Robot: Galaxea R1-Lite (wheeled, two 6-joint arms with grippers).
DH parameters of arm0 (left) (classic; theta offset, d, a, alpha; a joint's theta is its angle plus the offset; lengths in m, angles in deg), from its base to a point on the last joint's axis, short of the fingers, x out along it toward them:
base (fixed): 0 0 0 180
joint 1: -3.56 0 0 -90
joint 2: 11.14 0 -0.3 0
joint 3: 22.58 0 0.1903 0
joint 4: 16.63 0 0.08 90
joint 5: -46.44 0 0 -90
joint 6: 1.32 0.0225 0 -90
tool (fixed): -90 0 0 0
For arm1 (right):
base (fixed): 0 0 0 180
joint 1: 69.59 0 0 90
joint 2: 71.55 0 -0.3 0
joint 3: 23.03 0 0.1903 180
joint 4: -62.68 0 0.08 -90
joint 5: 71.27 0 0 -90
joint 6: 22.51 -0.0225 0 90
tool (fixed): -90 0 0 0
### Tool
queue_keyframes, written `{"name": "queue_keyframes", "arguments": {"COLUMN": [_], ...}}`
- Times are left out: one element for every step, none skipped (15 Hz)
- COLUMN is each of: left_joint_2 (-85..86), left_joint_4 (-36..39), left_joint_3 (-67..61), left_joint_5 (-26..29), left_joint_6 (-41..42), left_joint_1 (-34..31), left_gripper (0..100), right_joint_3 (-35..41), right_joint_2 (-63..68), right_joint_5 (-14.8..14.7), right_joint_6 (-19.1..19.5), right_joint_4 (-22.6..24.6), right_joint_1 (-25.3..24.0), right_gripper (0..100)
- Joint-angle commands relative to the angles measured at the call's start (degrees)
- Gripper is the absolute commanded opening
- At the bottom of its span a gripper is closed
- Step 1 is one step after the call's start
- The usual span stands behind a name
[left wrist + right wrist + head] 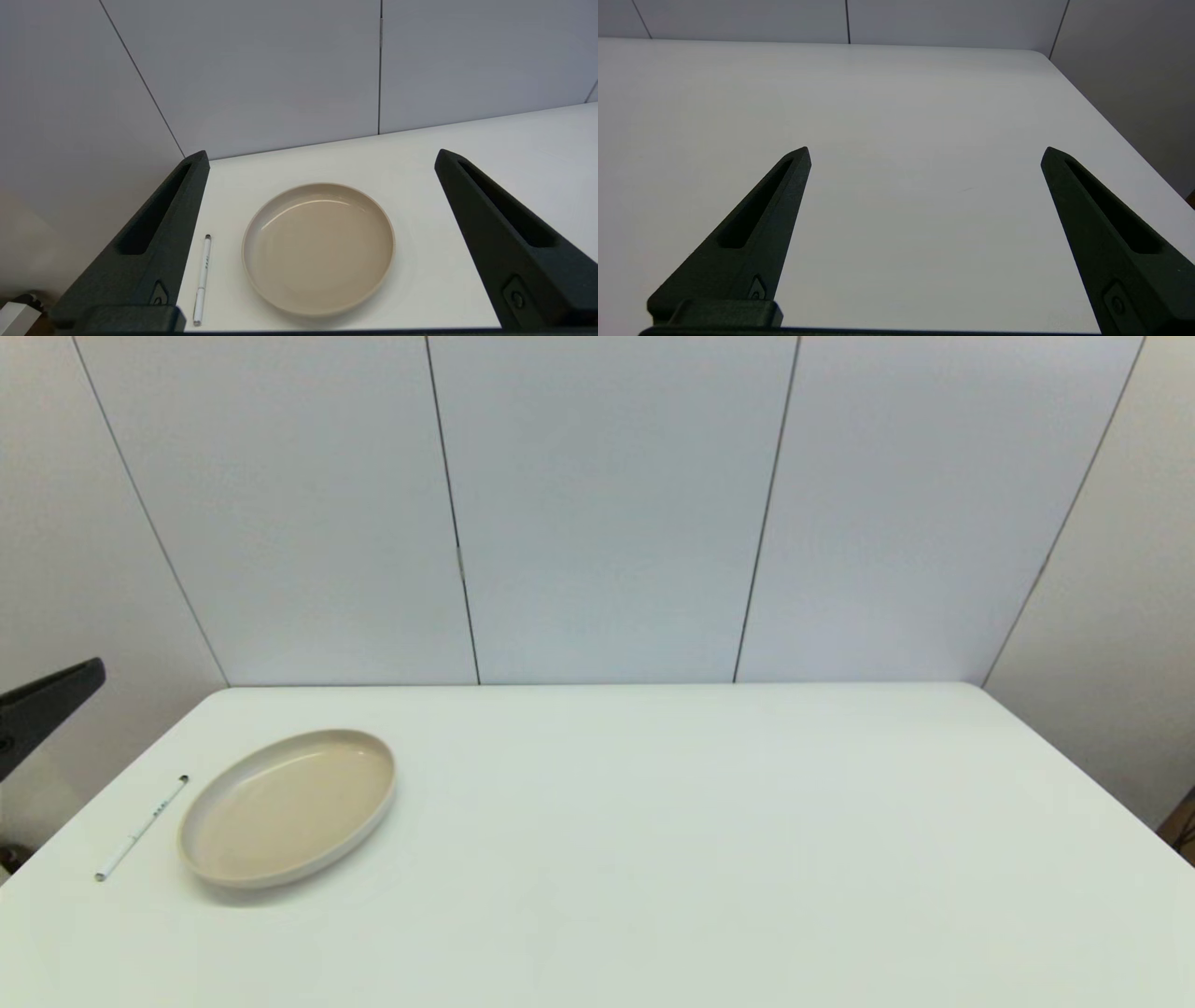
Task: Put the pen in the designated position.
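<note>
Pen (141, 829) lies flat — dark tip pointing away, slightly rightward.

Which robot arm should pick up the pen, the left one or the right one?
Probably the left. The pen lies near the table's left edge beside the dish, and the open left gripper already faces it. The open right gripper sees only bare table.

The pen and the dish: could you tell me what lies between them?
Only a bare strip of white table separates the pen from the dish; the head view shows this.
</note>
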Motion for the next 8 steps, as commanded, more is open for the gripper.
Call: {"name": "queue_keyframes", "arguments": {"left_joint_2": [9.5, 11.7, 13.1, 14.2, 15.5, 16.8, 18.6, 19.9], "left_joint_4": [0.0, -0.2, -0.2, -0.2, -0.2, -0.2, -0.4, -0.8], "left_joint_3": [-7.1, -9.4, -10.7, -11.7, -12.7, -14.1, -15.1, -15.9], "left_joint_5": [0.1, 0.0, 0.0, 0.1, 0.1, 0.3, 0.7, 0.7], "left_joint_6": [0.0, -0.2, -0.5, -0.5, -0.5, -0.6, -0.6, -0.6], "left_joint_1": [0.0, 0.0, 0.0, 0.0, 0.0, 0.0, 0.1, 0.5], "left_gripper": [100, 100, 100, 100, 100, 100, 100, 100], "right_joint_3": [0.0, 0.0, 0.0, 0.0, 0.0, 0.0, 0.0, 0.0], "right_joint_2": [0.1, 0.1, 0.1, 0.1, 0.1, 0.1, 0.1, 0.1], "right_joint_5": [0.0, 0.0, 0.0, 0.0, 0.0, 0.0, 0.0, 0.0], "right_joint_6": [0.0, 0.0, 0.0, 0.0, 0.0, 0.0, 0.0, 0.0], "right_joint_4": [0.0, 0.0, 0.0, 0.0, 0.0, 0.0, 0.0, 0.0], "right_joint_1": [0.0, 0.0, 0.0, 0.0, 0.0, 0.0, 0.0, 0.0], "right_gripper": [100, 100, 100, 100, 100, 100, 100, 100]}}
